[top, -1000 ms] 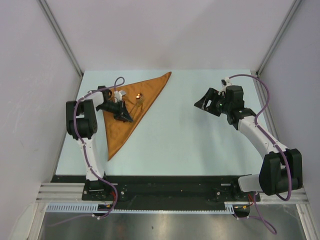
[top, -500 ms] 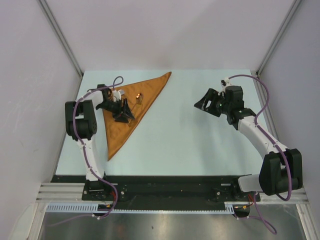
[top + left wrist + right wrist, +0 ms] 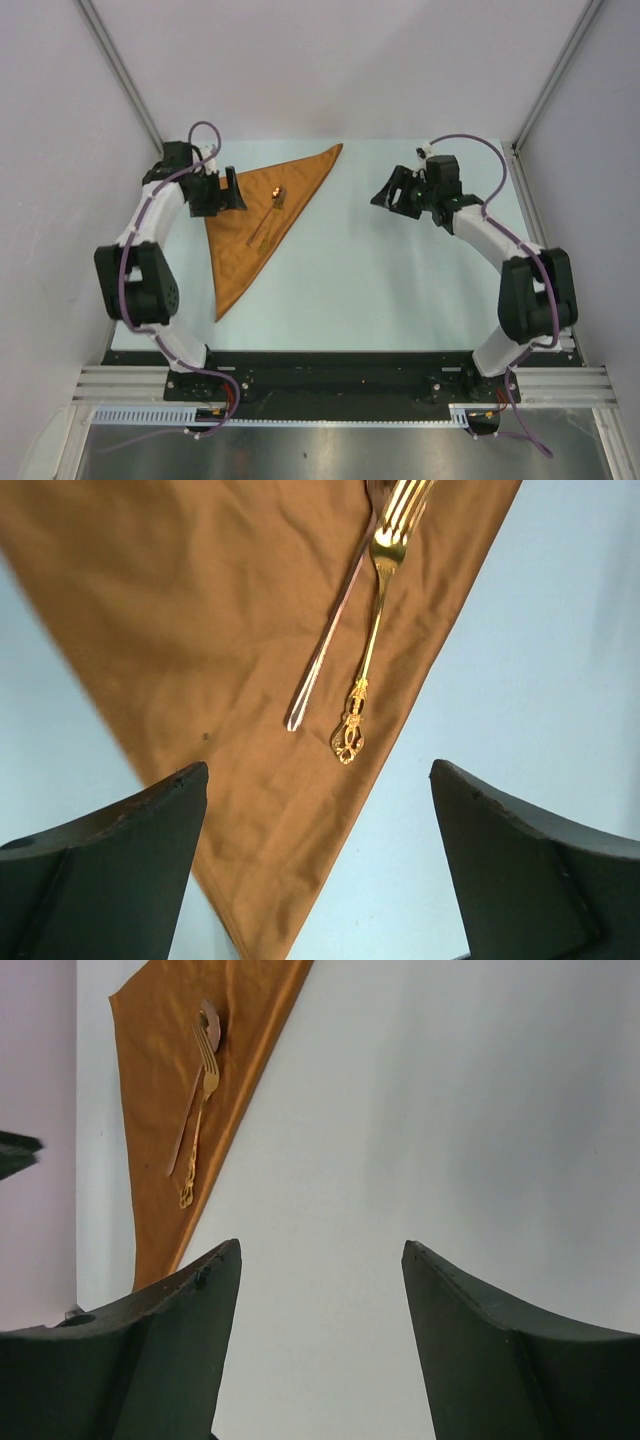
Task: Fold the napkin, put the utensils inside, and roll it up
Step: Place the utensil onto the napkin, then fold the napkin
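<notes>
The rust-orange napkin (image 3: 235, 262) lies folded into a triangle on the left of the table, one tip pointing to the back. Two utensils (image 3: 268, 212) rest side by side on it near its right edge: a gold fork (image 3: 375, 630) and a copper spoon (image 3: 325, 655), handles toward the front. My left gripper (image 3: 236, 192) hovers open and empty at the napkin's left corner, and its wrist view looks down on the handles (image 3: 318, 768). My right gripper (image 3: 385, 196) hangs open and empty over bare table, well to the right of the napkin (image 3: 322, 1244).
The pale blue table (image 3: 400, 280) is boxed in by white walls on the left, back and right. Metal frame posts (image 3: 125, 85) stand at the back corners. The arm bases sit on the black rail (image 3: 330, 375) along the front edge.
My left gripper has opened and drawn back to the left, off the utensils, which stay on the napkin. My right arm has swung a little toward the back and left.
</notes>
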You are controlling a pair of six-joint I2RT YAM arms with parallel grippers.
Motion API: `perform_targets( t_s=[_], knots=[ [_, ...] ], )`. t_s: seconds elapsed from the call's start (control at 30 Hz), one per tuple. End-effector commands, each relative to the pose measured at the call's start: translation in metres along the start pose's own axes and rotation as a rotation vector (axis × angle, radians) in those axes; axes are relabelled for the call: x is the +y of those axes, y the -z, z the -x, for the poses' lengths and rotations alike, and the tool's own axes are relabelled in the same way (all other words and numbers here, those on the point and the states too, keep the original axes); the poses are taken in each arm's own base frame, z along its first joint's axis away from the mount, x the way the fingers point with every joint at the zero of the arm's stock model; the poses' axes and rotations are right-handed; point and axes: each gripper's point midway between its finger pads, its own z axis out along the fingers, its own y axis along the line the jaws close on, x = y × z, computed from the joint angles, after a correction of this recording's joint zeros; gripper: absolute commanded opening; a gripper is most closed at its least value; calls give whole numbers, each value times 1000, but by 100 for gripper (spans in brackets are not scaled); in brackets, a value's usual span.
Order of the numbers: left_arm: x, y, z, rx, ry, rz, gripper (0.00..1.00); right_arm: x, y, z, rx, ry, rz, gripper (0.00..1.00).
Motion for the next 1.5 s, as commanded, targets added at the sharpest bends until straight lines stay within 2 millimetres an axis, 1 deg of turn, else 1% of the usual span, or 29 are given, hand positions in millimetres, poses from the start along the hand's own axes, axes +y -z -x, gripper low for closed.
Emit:
perform_targets(
  t_s=[0.0,0.03,0.07,0.1,0.13,0.17,0.2,0.23,0.27,0.3,0.33,0.37,0.4,0.43,0.47,0.5,0.53,0.57,0.6,0.63,0.67,0.73,0.8,0.87,0.9,0.93,1.0,1.23,1.47],
  knots=[
    [1,38,24,-215,-39,137,98,22,-46,33,-37,61,92,69],
    [-1,48,26,-250,-48,148,98,33,-55,51,-68,74,122,67],
    [6,42,14,-236,-38,170,99,33,-64,54,-63,59,128,66],
    [7,43,16,-263,-44,174,99,23,-88,49,-46,46,134,64],
    [8,46,15,-277,-46,183,99,29,-97,59,-67,51,170,62],
    [12,42,8,-267,-41,195,99,39,-103,76,-97,57,201,61],
    [13,40,9,-276,-43,197,99,26,-127,69,-74,23,192,59],
    [14,40,8,-275,-43,198,99,28,-136,75,-91,27,214,55],
    [13,36,6,-265,-40,189,99,37,-144,93,-127,38,243,54],
    [11,34,5,-256,-43,171,99,38,-153,97,-132,17,254,53],
    [10,33,6,-249,-42,167,99,19,-178,85,-103,-7,243,51],
    [9,32,7,-247,-42,162,99,32,-182,105,-145,8,282,50],
    [9,31,7,-249,-42,157,99,31,-190,109,-149,-9,291,49],
    [8,32,8,-251,-40,152,99,14,-213,97,-125,-34,276,46],
    [8,32,8,-252,-41,150,99,11,-220,99,-130,-41,278,45],
    [5,31,8,-251,-42,137,99,20,-222,115,-164,-28,303,45],
    [4,32,8,-255,-45,132,99,5,-240,104,-145,-49,289,44],
    [4,31,7,-251,-42,130,99,1,-246,103,-145,-53,292,43],
    [4,31,7,-252,-44,129,99,12,-246,117,-176,-38,320,43],
    [4,32,8,-255,-42,126,99,8,-250,119,-184,-48,311,43],
    [2,32,8,-255,-44,120,99,-3,-260,112,-178,-58,299,43],
    [0,30,8,-249,-42,106,99,-12,-265,118,-215,-71,275,43],
    [-1,28,8,-244,-35,97,99,-23,-272,116,-228,-95,256,43],
    [-4,27,8,-241,-35,80,99,-25,-274,119,-242,-104,253,44],
    [-5,27,8,-241,-36,73,99,-32,-282,110,-228,-116,241,44],
    [-5,25,8,-236,-33,70,99,-29,-283,115,-242,-116,242,46],
    [-7,24,7,-231,-28,61,99,-35,-293,104,-229,-135,233,47],
    [-12,21,5,-218,-16,25,99,-46,-311,82,-212,-205,203,48],
    [-20,20,5,-212,-15,-17,99,-44,-320,79,-229,-275,214,47]
  ],
)
